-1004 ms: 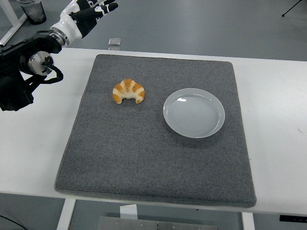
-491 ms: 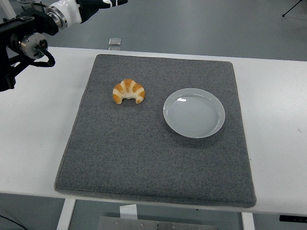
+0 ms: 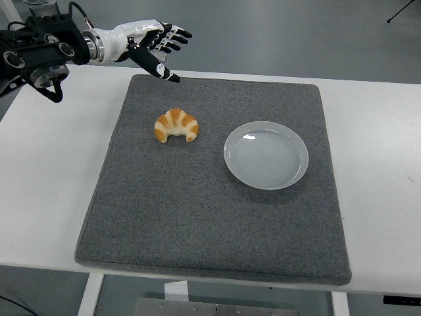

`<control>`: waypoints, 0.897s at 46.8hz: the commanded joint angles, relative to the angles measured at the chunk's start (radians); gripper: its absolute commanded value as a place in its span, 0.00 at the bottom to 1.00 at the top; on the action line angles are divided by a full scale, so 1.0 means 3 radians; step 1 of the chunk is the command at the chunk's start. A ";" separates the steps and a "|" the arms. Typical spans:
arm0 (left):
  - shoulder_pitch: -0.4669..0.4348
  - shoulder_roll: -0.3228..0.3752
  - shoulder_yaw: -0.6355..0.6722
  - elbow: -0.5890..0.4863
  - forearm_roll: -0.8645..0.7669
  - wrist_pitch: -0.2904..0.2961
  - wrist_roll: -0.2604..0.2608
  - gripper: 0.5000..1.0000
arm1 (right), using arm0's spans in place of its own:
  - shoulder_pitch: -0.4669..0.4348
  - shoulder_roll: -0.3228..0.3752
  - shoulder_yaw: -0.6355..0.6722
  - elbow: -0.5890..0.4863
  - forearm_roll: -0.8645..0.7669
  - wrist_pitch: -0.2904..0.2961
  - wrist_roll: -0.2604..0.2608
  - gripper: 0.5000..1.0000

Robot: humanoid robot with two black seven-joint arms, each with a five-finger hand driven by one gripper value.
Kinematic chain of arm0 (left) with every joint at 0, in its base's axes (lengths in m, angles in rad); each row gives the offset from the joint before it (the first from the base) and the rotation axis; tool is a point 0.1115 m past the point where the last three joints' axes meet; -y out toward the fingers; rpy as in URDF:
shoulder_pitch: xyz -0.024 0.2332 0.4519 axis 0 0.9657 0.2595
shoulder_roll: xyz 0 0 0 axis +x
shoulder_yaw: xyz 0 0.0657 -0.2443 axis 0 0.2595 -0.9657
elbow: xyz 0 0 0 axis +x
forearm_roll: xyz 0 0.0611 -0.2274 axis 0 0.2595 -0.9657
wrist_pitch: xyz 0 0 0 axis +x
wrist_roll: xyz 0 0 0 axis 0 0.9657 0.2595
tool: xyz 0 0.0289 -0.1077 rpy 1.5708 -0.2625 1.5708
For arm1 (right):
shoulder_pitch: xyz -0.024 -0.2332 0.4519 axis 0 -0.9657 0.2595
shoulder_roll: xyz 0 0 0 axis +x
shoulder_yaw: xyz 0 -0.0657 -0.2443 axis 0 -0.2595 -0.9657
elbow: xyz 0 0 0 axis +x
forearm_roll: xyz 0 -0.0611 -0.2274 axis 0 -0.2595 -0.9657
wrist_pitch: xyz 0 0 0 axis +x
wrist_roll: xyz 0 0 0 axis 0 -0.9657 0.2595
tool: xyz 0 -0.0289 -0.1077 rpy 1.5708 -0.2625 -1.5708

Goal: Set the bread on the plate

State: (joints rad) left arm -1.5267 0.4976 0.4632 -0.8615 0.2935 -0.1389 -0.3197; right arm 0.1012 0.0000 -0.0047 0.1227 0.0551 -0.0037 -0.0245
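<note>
1. The counter is white and fills most of the frame, with its near edge along the bottom.
2. A grey mat covers the middle of the counter and carries both task things.
3. The left arm enters at the upper left of the frame and reaches toward the mat's far left corner. No right arm is in view, so the left one is the only candidate for the pick.
4. The plate is round, pale and empty. It sits right of centre on the mat, well apart from the hand.
5. The left hand hovers above the mat's far edge, at the upper left of the frame. Its fingers are spread wide and hold nothing, and the thumb points down toward the mat.
6. The bread is a croissant lying flat on the mat, left of centre.
   - It lies below the hand in the frame and slightly right, near but not touching.
   - Its long axis runs left to right, with both tips curling toward the bottom of the frame.
   - The plate is just to its right, with a strip of bare mat between them.
   - Nothing stands between hand and bread, or between bread and plate.
</note>
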 commanded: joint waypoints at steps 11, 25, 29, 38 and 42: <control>-0.0152 0.0279 -0.0036 -0.0697 0.0694 0.0406 -0.0034 0.95 | 0.0005 0.0000 0.0000 0.0000 0.0000 -0.0003 0.0000 0.90; 0.0169 0.0300 -0.0031 -0.1004 0.0929 0.1020 -0.0029 0.95 | 0.0005 0.0000 -0.0015 0.0000 0.0000 -0.0003 0.0000 0.90; 0.0267 0.0284 -0.0031 -0.1004 0.1031 0.1224 -0.0034 0.95 | 0.0005 0.0000 -0.0015 0.0000 0.0000 -0.0003 0.0000 0.91; 0.0512 0.0244 -0.0041 -0.0948 0.1123 0.1393 -0.0044 0.95 | 0.0005 0.0000 -0.0020 0.0000 0.0000 -0.0003 0.0000 0.90; 0.0604 0.0208 -0.0046 -0.0856 0.1128 0.1409 -0.0049 0.95 | 0.0005 0.0000 -0.0020 0.0000 0.0000 -0.0003 0.0000 0.90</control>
State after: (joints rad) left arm -1.3656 0.5683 0.4511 -1.1385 0.6306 0.2805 -0.3327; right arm 0.1028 0.0000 -0.0108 0.1227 0.0552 -0.0046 -0.0248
